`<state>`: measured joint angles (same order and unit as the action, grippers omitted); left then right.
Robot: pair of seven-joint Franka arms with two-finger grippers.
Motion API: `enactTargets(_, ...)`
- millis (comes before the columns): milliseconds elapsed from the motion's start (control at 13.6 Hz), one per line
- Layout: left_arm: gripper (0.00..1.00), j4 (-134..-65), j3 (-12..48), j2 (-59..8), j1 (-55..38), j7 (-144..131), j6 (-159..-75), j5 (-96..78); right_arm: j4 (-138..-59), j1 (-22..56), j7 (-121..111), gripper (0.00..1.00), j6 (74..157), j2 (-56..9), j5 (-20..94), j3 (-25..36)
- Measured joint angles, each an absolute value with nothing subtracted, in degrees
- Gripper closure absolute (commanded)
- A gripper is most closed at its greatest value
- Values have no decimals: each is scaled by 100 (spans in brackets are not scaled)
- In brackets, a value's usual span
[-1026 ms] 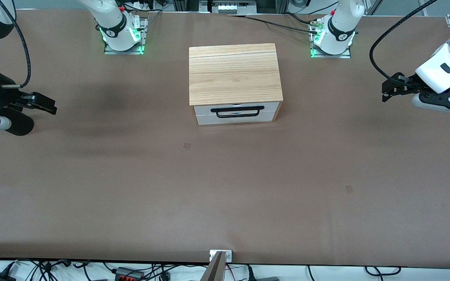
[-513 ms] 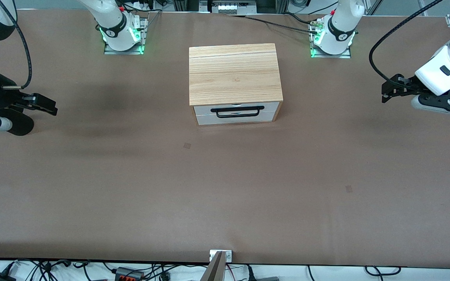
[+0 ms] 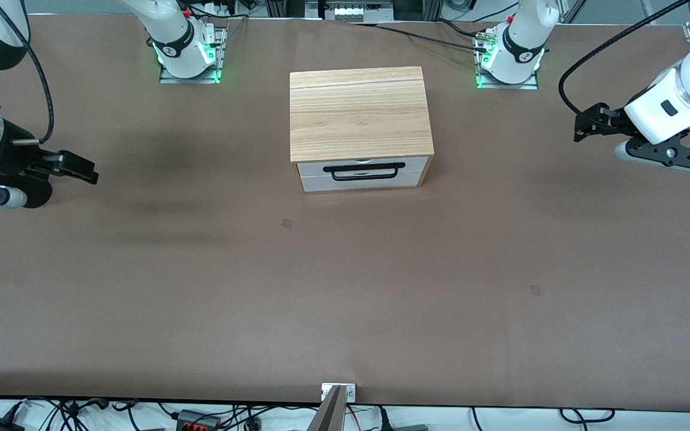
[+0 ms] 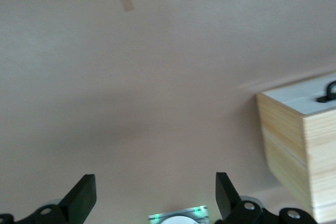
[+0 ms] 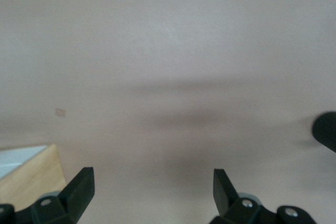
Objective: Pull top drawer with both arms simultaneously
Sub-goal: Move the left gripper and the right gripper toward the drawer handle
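We are holding both pincers up over the brown surface, well apart from the small cabinet with its light wood-grain top that is sitting midway between our two bases. The wide shallow top drawer with the white front panel is lying shut, flush in the cabinet's front and facing the front camera, its long thin black bar handle untouched. Our left pincer is hovering over the surface toward the left arm's end, its fingers spread wide and carrying nothing; in the left wrist view the cabinet's corner is showing off to one side. Our right pincer is hovering over the right arm's end, its fingers likewise wide and empty. Both are pointing nearly straight down at the surface, which we judge a mirrored stance, so each can be reaching one end of the bar together. The pull is not yet begun, and the handle, being long, is leaving room for two pincers side by side
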<state>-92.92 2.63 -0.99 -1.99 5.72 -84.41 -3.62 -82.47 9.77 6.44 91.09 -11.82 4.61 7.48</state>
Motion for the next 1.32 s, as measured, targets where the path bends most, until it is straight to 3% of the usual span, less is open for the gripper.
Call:
enactTargets(366, 0, -9293, 217, -276, -30, 606, -7937, -1500, -8246, 1115, 639, 0, 9411, -1440, 831, 744)
enactTargets(733, 0, -9308, 225, -974, -26, 1234, -7818, -2974, -8247, 1313, 516, 0, 9523, -1666, 1050, 740)
enactTargets(1026, 0, -9539, 254, -1487, -32, 1804, -8462, -4323, -8288, 1383, 439, 0, 9862, -2301, 2671, 740)
enactTargets(1319, 0, -10528, 309, -1628, -75, 2861, -9396, -5549, -8282, 1411, 216, 0, 10337, -3010, 4367, 741)
